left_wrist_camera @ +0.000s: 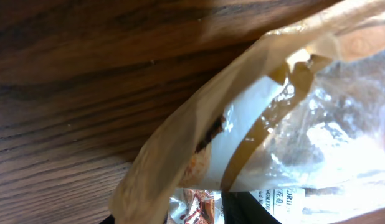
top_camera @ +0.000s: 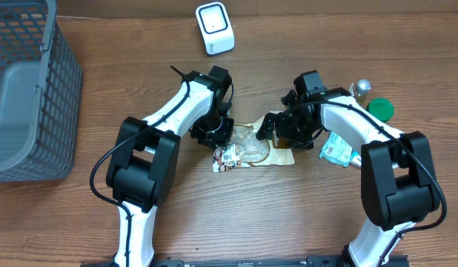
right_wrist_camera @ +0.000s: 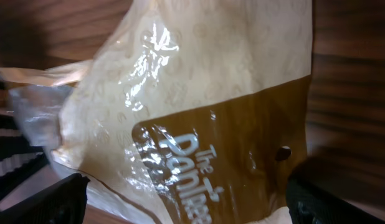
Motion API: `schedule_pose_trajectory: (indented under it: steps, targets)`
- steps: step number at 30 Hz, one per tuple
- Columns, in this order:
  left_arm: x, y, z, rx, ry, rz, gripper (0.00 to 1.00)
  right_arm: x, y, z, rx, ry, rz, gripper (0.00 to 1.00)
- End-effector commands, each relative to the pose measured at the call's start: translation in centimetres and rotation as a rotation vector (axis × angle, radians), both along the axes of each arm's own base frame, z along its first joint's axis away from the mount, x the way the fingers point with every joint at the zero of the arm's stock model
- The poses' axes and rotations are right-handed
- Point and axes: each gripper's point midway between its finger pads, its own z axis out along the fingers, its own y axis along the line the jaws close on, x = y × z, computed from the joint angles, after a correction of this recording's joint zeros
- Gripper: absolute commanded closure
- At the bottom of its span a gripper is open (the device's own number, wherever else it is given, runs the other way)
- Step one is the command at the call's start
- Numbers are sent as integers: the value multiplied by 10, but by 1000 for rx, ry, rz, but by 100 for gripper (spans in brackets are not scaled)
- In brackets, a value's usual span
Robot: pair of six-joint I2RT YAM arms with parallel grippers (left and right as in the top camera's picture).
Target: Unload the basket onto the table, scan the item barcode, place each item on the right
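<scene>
- Plastic snack bag [top_camera: 251, 148] lay mid-table, 6 o'clock from the scanner [top_camera: 215, 28], not scanned yet.
- My right gripper [top_camera: 267, 133] gaped wide over it.
- My left gripper [top_camera: 214, 135] sat at its 9 o'clock edge, partly open.

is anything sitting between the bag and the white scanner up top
No loose item visible: bare table runs from the bag up to the scanner. Only the two grippers, at the bag's left and right ends, and their arms lean over that stretch.

Tan bag [top_camera: 253, 148] lying flat, white scanner [top_camera: 214, 28]
</scene>
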Motion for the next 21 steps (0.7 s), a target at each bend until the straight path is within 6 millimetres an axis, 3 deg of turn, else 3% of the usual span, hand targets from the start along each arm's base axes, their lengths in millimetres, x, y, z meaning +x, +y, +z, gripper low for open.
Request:
schedule_pose_trajectory:
  steps: [1,7,14,21]
  targets:
    - [-8,1,-8,15,25,3,67,-17,16,-9,96,51,21,1]
    - [-8,1,-8,14,24,3,67,-17,32,-7,200,32,25,1]
    - [-8,1,-8,14,24,3,67,-15,58,7,314,-10,84,14]
    - [-8,1,-8,13,23,3,67,-20,73,9,333,-26,129,17]
